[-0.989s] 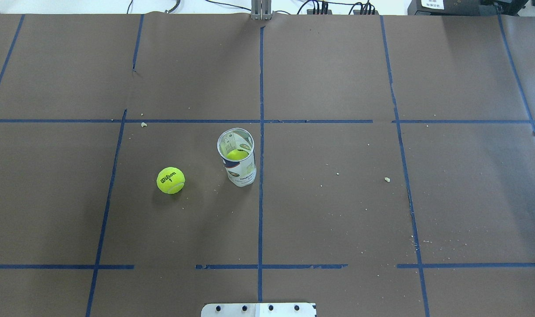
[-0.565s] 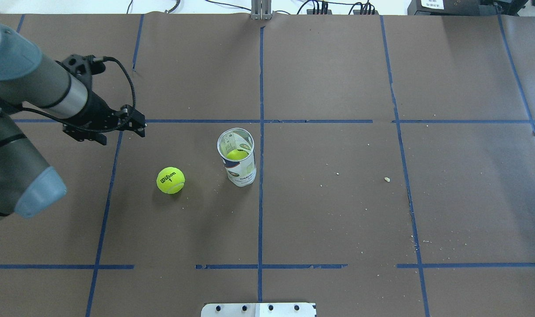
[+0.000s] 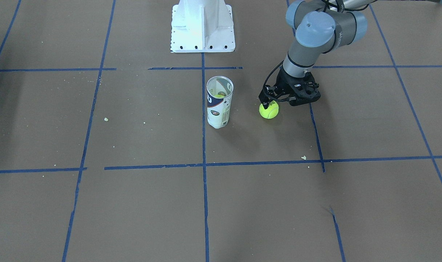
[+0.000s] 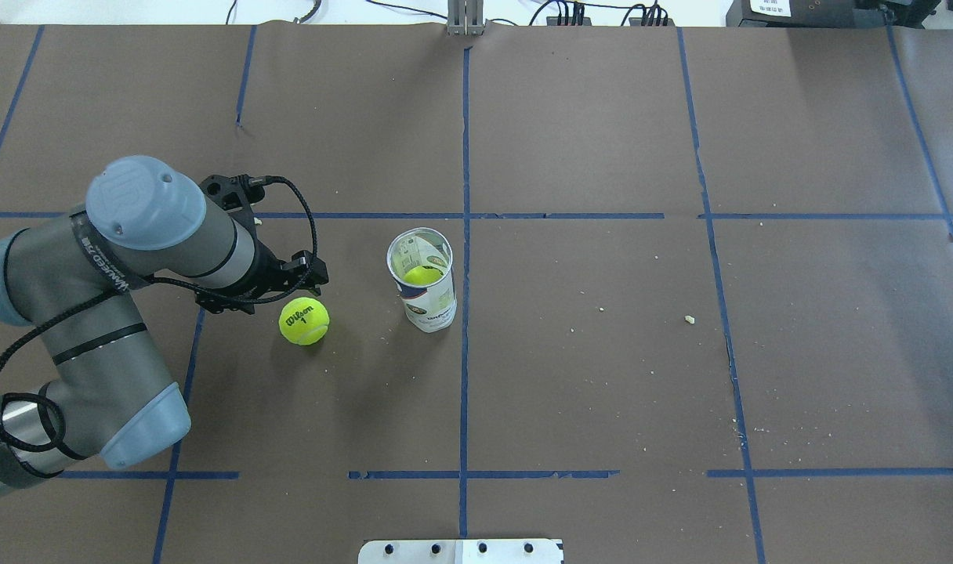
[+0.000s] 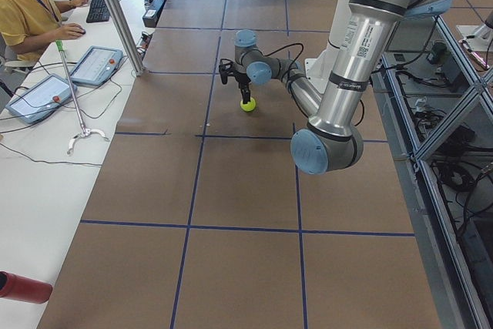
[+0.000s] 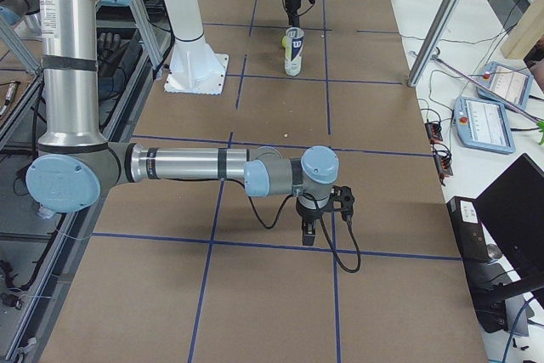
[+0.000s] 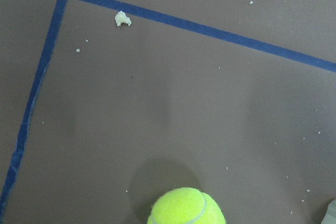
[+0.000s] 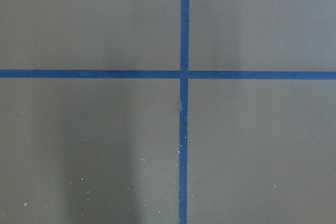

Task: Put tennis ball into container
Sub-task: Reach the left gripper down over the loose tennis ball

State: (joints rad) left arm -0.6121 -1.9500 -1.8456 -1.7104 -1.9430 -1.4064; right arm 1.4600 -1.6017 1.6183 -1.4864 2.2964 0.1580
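The tennis ball (image 4: 304,321) lies on the brown paper left of the container (image 4: 423,290), with its black lettering facing up. The container is a clear can that stands upright and open-topped, and a second yellow-green ball (image 4: 422,275) sits inside it. My left gripper (image 4: 313,274) hangs just above and behind the tennis ball (image 3: 269,111) and appears open. One finger (image 3: 265,104) is close to the ball's top. The left wrist view catches only the ball's top (image 7: 186,207). My right gripper (image 6: 310,234) hovers low over bare paper far from the container (image 6: 293,50); I cannot tell whether it is open.
The white metal pedestal (image 3: 203,27) stands on the robot's side of the container. Small crumbs (image 4: 689,319) dot the paper. An operator (image 5: 23,5) sits at a side desk with tablets (image 5: 37,96). A red cylinder (image 5: 23,287) lies at that desk's near end.
My left arm has come in from the left and swung down toward the tennis ball, ending just above it. The ball and the container have not moved.
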